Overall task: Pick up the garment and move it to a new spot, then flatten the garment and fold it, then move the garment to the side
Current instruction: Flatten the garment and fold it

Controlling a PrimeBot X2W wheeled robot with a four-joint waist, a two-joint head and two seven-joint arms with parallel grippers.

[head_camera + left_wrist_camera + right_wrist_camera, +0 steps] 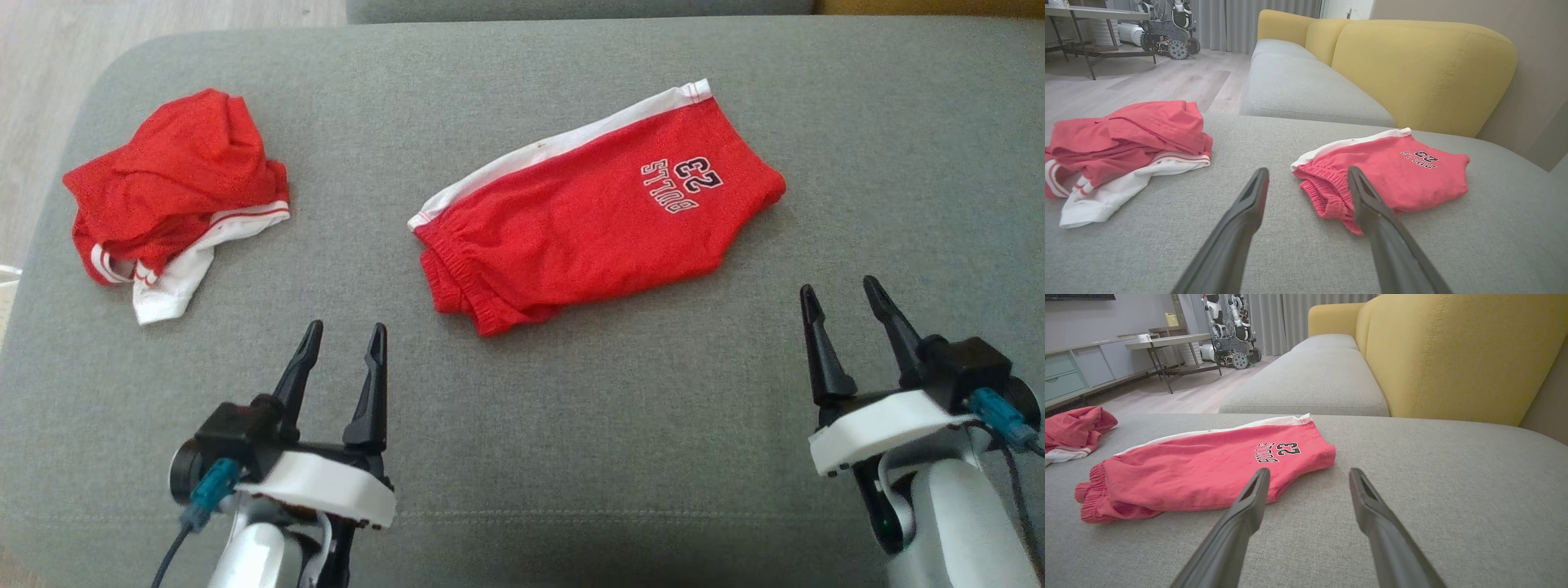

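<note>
Red shorts [588,220] white-striped; grey cushion [571,457].

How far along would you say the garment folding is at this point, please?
Done: the red shorts lie flat, folded in half. In hand: nothing; the left gripper and right gripper are open and empty, short of the cloth. Left: probably moving the shorts aside; the crumpled red-and-white garment lies unfolded.

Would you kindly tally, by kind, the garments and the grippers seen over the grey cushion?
Garments: 2 (folded red shorts, crumpled red-and-white garment)
Grippers: 2 (left gripper, right gripper, both open)
Total: 4
</note>
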